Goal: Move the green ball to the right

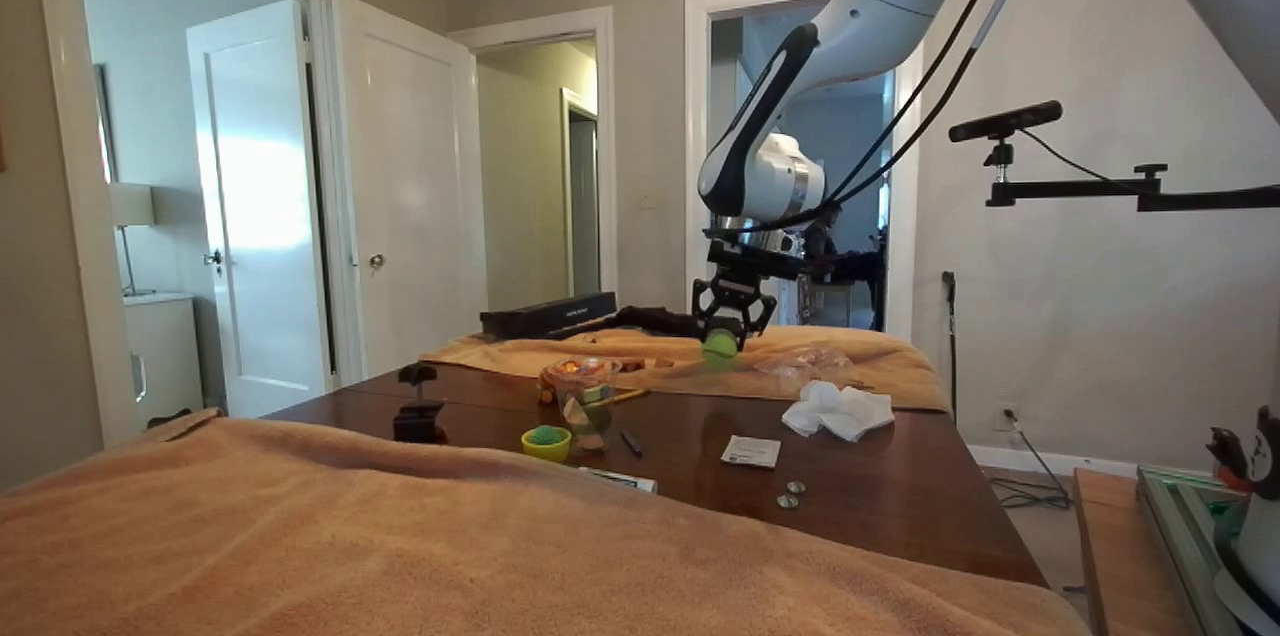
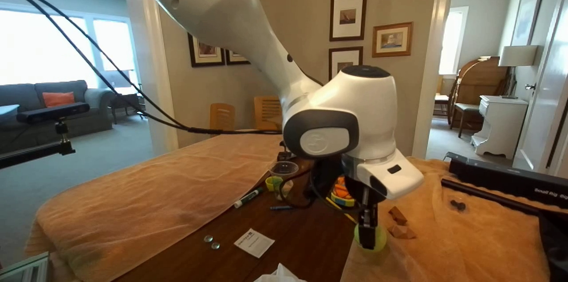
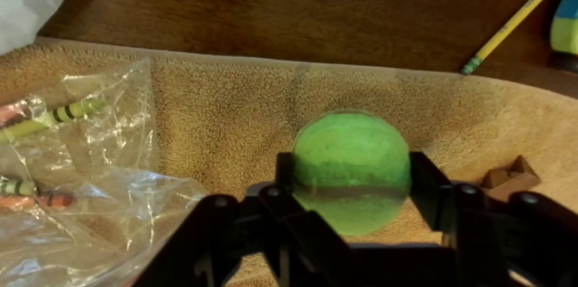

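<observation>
- From where I stand, the green ball (image 3: 351, 156) is a bit below the middle of the wrist view; it sits right between the two black fingers (image 3: 424, 178) of the gripper (image 3: 350, 173), one at its left side and one at its right;
- The jaws are pinching the ball; both sides look like they touch it, so it is straight in the grip and not off to one side;
- The ball is round, so it has no long way to line up; I see just one arm, so no other hand is nearer;
- In an exterior view the ball is a little right of the middle, over the orange towel (image 1: 890, 371); I can't tell if its bottom touches the cloth;
- I think the grabbing part is done and the setting-down part is left;
- The tricky bit is which way "right" goes; in the wrist view a small brown piece (image 3: 510, 181) is near on the right, and a clear bag (image 3: 90, 201) is at the lower left; in an exterior view, the bag (image 1: 808, 363) is just right of the ball instead;
- My guess is it should go down next, then be let go; too low, and it could drag the towel, catch the bag or bump the brown piece.
</observation>
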`<control>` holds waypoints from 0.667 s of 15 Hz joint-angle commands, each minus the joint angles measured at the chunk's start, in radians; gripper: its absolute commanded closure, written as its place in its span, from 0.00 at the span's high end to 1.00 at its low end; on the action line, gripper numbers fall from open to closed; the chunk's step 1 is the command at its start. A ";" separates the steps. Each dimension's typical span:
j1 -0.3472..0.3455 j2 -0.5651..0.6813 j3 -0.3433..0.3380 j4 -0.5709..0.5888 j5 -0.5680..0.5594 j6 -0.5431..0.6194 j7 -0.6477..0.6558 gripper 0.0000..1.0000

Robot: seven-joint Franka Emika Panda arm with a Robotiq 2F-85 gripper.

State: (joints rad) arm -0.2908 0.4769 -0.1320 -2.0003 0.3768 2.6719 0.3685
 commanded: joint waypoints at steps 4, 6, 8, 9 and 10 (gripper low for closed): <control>0.041 0.073 -0.056 0.086 0.077 -0.069 0.282 0.39; 0.040 0.091 -0.055 0.103 0.096 -0.087 0.364 0.39; 0.034 0.105 -0.048 0.118 0.123 -0.096 0.439 0.39; 0.029 0.112 -0.043 0.125 0.138 -0.102 0.473 0.39; 0.027 0.119 -0.040 0.131 0.149 -0.100 0.500 0.39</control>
State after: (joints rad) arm -0.2662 0.5616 -0.1700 -1.9234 0.4656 2.6058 0.7827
